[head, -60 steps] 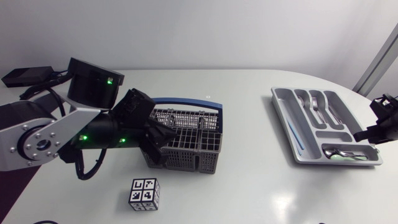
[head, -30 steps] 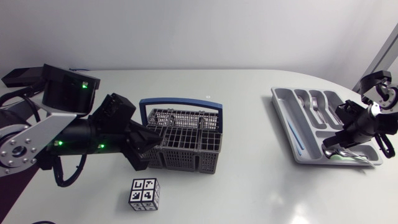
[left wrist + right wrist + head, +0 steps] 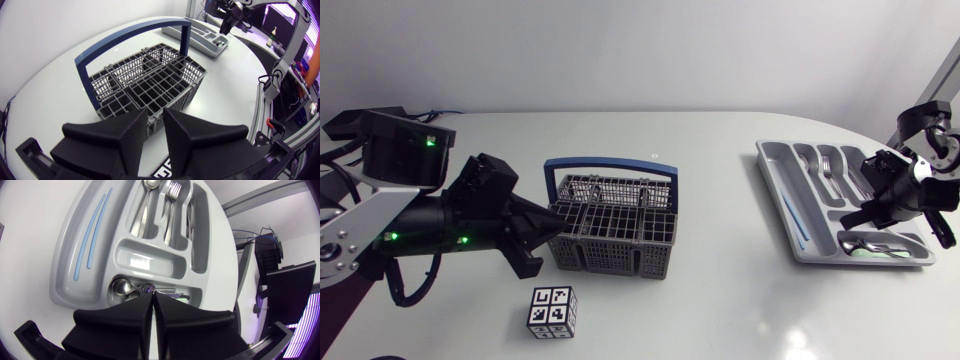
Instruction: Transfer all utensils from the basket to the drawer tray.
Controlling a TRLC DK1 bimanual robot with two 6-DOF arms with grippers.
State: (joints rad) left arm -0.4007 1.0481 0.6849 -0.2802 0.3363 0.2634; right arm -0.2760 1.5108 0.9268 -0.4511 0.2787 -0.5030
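The grey wire basket (image 3: 610, 225) with a blue handle stands left of the table's middle, and I see no utensils in its compartments (image 3: 150, 85). My left gripper (image 3: 558, 228) is just left of the basket, close to its side wall. Its fingers (image 3: 156, 117) stand a little apart with nothing between them. The grey drawer tray (image 3: 780, 200) lies at the right and holds forks and spoons (image 3: 830, 165) and small spoons (image 3: 870, 245). My right gripper (image 3: 867, 212) hangs shut and empty over the tray (image 3: 75, 255), its tips (image 3: 153, 295) above the compartment with a spoon (image 3: 120, 286).
A black-and-white marker cube (image 3: 552, 312) sits in front of the basket near the table's front edge. A wide stretch of bare white table lies between basket and tray.
My left arm has drawn back to the left, out of the basket to its side. My right arm has come in from the right edge over the tray.
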